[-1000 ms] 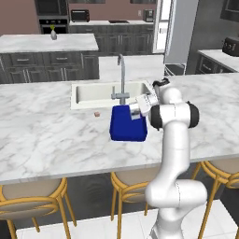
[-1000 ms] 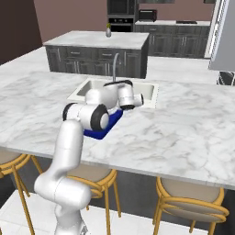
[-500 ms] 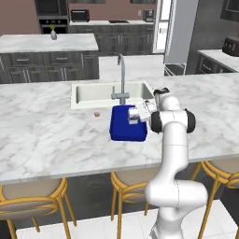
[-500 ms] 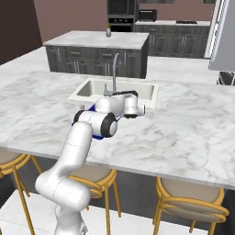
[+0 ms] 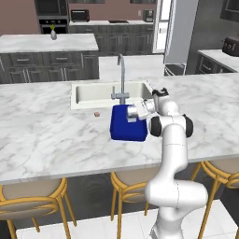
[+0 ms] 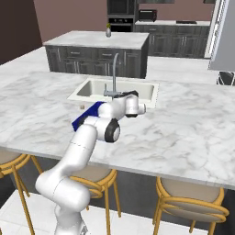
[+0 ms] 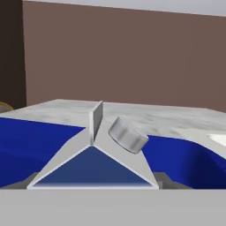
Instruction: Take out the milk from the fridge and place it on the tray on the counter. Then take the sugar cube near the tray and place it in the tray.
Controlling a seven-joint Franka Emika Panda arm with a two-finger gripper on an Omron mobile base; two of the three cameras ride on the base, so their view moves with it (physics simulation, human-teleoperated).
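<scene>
The milk carton point(image 7: 95, 159) sat between the jaws over the blue tray point(image 5: 127, 126), its gable top and round cap right in front of the hand camera, blue tray walls behind it on both sides. We judged the gripper point(image 5: 134, 113) clamped on the carton, jaws set to its width; in the left base view the carton point(image 5: 132, 113) showed as a small pale shape at the hand, above the tray's right half. We couldn't tell whether its base already touched the tray floor.

The tray lay on the counter point(image 5: 46, 135) just in front of the sink point(image 5: 95, 92), near the front-right corner of the basin, close to the faucet point(image 5: 122, 79). The sugar cube point(image 5: 97, 113) sat on the counter just left of the tray, apart from it, not yet moved.

Risks as we saw them:
- the carton is tall with a narrow base, and letting go while it hangs above the floor or tilted could tip it over the low wall;
- the hand came in nearly level, so retreating sideways could drag the carton or shove the tray toward the sink edge;
- the forearm was close to the faucet, and a wide swing could hit it;
- the cube is tiny, and a nudge from tray or fingers could send it into the sink.
</scene>
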